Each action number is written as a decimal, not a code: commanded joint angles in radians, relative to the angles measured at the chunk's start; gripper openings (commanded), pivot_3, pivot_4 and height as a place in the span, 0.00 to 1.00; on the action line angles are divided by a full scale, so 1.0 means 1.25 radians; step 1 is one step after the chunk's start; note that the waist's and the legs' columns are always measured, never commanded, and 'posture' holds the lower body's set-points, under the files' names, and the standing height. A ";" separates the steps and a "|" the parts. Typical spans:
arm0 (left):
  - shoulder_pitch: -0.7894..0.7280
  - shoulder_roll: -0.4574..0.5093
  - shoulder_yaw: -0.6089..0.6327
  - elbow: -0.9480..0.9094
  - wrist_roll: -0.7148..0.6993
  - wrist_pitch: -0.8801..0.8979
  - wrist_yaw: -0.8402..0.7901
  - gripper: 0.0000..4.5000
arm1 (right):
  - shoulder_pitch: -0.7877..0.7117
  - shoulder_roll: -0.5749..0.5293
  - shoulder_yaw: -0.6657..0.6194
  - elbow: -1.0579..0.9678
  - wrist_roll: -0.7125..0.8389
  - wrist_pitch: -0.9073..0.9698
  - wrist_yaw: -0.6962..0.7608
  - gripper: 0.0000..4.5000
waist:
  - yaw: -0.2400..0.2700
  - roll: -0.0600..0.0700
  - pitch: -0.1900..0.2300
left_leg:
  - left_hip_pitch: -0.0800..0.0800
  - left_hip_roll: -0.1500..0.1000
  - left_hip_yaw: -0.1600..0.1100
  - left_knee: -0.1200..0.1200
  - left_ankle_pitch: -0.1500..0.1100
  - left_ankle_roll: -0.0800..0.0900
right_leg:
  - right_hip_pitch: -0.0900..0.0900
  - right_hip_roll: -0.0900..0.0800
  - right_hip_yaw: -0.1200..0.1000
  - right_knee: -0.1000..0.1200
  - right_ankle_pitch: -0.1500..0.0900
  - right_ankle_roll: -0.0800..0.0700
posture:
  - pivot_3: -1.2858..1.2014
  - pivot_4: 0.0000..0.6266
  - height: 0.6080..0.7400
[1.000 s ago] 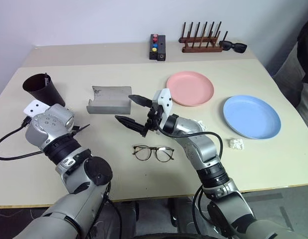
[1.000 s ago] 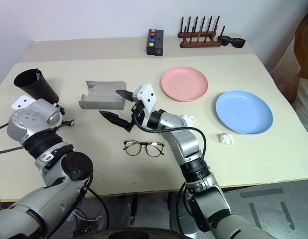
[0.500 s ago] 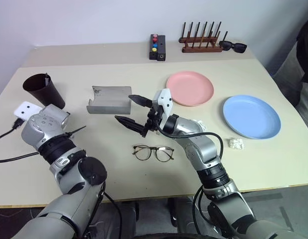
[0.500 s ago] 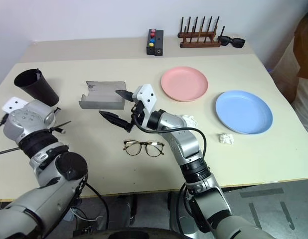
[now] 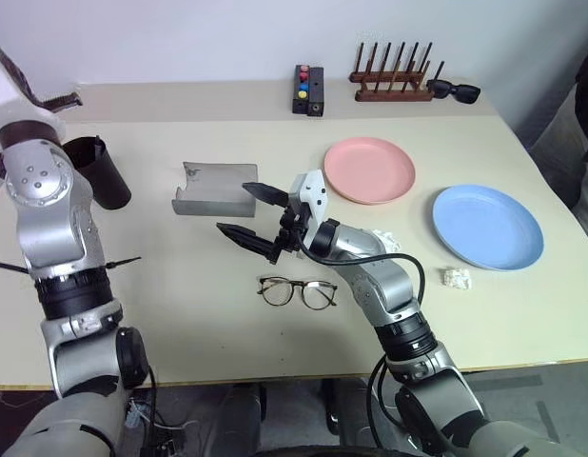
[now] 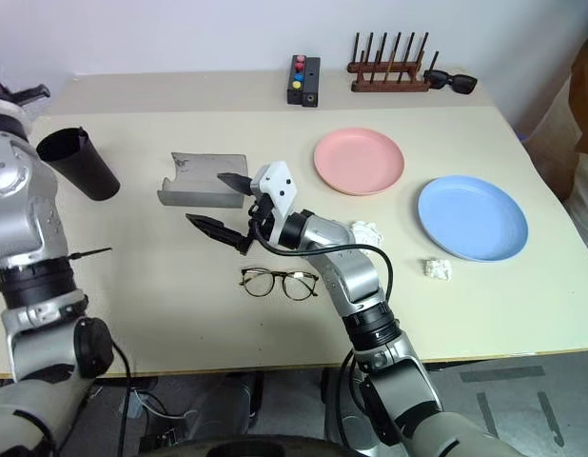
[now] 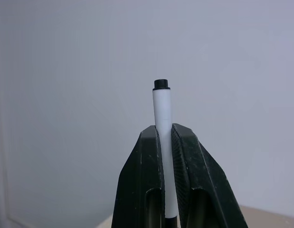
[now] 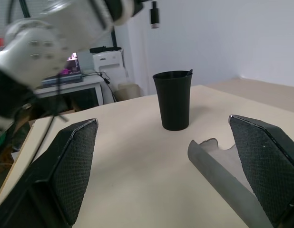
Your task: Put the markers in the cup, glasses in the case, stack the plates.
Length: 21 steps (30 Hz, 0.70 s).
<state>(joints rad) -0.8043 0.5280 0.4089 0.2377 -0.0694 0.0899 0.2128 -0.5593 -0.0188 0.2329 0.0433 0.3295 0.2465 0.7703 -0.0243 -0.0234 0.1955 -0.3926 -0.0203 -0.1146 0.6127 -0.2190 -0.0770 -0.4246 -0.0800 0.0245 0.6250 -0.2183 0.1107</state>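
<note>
- Since a second ago, I see my left gripper (image 7: pixel 167 142) raised, clamped on a marker (image 7: pixel 162 114).
- Right gripper (image 5: pixel 248 211) spread wide, empty.
- Marker's lower end is hidden between the fingers.

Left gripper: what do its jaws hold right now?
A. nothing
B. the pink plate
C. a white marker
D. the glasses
C: in the left wrist view, the left gripper has its jaws shut on a white marker, whose black end sticks out past them.
</note>
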 commanded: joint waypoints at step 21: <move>-0.056 0.022 -0.020 0.498 0.007 -0.350 -0.020 0.00 | -0.027 0.018 -0.029 -0.030 0.028 -0.034 -0.025 1.00 | 0.003 0.000 0.000 | 0.000 0.000 0.000 0.000 0.000 0.000 | 0.000 0.000 0.000 0.000 0.000 0.000 | 0.52 0.24 1.00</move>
<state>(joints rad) -0.8598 0.5449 0.3835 0.8731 -0.0565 -0.3159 0.1795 -0.5710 -0.0039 0.2067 0.0459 0.3471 0.2128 0.7339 -0.0211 -0.0236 0.1955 -0.3928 -0.0204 -0.1148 0.6127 -0.2191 -0.0768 -0.4248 -0.0803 0.0244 0.6255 -0.2182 0.1110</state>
